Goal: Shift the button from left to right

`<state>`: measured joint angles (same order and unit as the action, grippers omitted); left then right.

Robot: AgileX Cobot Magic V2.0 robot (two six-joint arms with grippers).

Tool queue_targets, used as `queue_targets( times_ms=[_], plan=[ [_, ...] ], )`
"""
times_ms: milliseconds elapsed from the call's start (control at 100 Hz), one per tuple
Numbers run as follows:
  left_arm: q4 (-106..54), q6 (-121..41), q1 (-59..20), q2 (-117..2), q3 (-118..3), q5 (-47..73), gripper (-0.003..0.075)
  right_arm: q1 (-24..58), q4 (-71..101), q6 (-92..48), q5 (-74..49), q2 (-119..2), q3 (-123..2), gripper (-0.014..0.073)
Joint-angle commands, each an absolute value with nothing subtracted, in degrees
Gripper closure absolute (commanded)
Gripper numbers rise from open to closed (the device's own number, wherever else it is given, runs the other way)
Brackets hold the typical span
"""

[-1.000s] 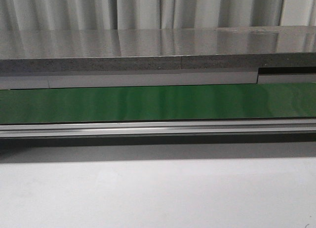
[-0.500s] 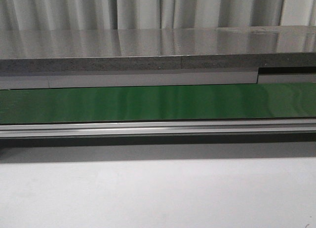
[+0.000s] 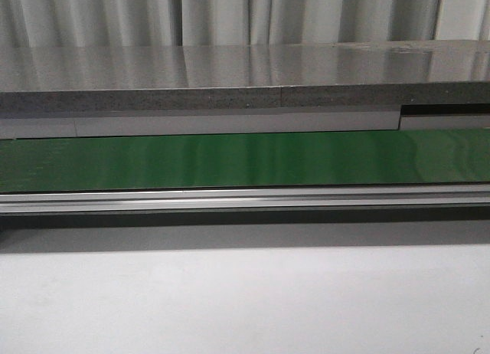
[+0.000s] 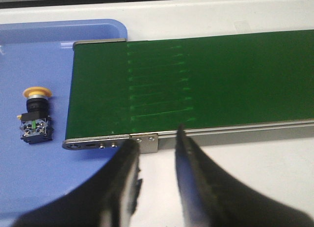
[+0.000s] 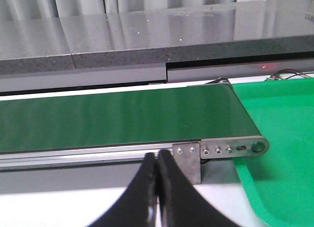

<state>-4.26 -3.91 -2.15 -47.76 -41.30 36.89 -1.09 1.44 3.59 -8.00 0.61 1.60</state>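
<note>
The button (image 4: pixel 34 116), a dark body with a round orange-yellow cap, lies on its side in the blue tray (image 4: pixel 44 45) in the left wrist view, just off the end of the green conveyor belt (image 4: pixel 196 79). My left gripper (image 4: pixel 156 141) is open and empty, above the white table beside the belt's metal frame, apart from the button. My right gripper (image 5: pixel 158 157) is shut and empty, in front of the belt's other end (image 5: pixel 122 116). The front view shows neither gripper nor the button.
The green belt (image 3: pixel 245 158) runs across the front view with an aluminium rail (image 3: pixel 245 198) along its near side and a grey stone ledge (image 3: pixel 245 78) behind. A green tray (image 5: pixel 279 138) sits at the belt's right end. White table (image 3: pixel 245 300) lies in front.
</note>
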Motion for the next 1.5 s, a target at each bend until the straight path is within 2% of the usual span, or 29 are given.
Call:
queue_targets(
  times_ms=[0,60,90,170,390,550,770,980,1220,1490],
  plan=[
    [-5.1,-3.3,-2.7,-47.6,-43.4,34.7,0.0290,-1.5,1.4,3.3,-2.9,1.8,0.7,0.0661],
    [-5.1,-3.3,-2.7,-47.6,-43.4,35.0,0.0147,-1.5,1.4,3.3,-2.9,1.8,0.7,0.0661],
    [-5.1,-3.3,-2.7,-47.6,-43.4,35.3,0.0103,-1.5,1.4,3.3,-2.9,1.8,0.7,0.0661],
    [-5.1,-3.3,-2.7,-47.6,-43.4,35.5,0.0048,-1.5,1.4,3.3,-2.9,1.8,0.7,0.0661],
    [-4.7,-3.3,-2.2,-48.2,-44.7,35.5,0.0064,-1.5,1.4,3.3,-2.9,1.8,0.7,0.0661],
    [-4.8,-3.3,2.8,-52.6,-48.7,35.3,0.0093,-1.5,1.4,3.3,-2.9,1.8,0.7,0.0661],
    [-5.2,-3.3,12.0,-62.7,-55.3,34.8,0.0101,-1.5,1.4,3.3,-2.9,1.8,0.7,0.0661],
    [-5.2,-3.3,17.1,-74.4,-61.6,33.7,0.0101,-1.5,1.4,3.3,-2.9,1.8,0.7,0.0661],
    [-5.2,-3.3,20.4,-87.7,-68.4,33.5,0.0101,-1.5,1.4,3.3,-2.9,1.8,0.7,0.0661],
    [-5.0,-3.3,20.4,-98.5,-72.4,34.2,0.0101,-1.5,1.4,3.3,-2.9,1.8,0.7,0.0661]
  ],
)
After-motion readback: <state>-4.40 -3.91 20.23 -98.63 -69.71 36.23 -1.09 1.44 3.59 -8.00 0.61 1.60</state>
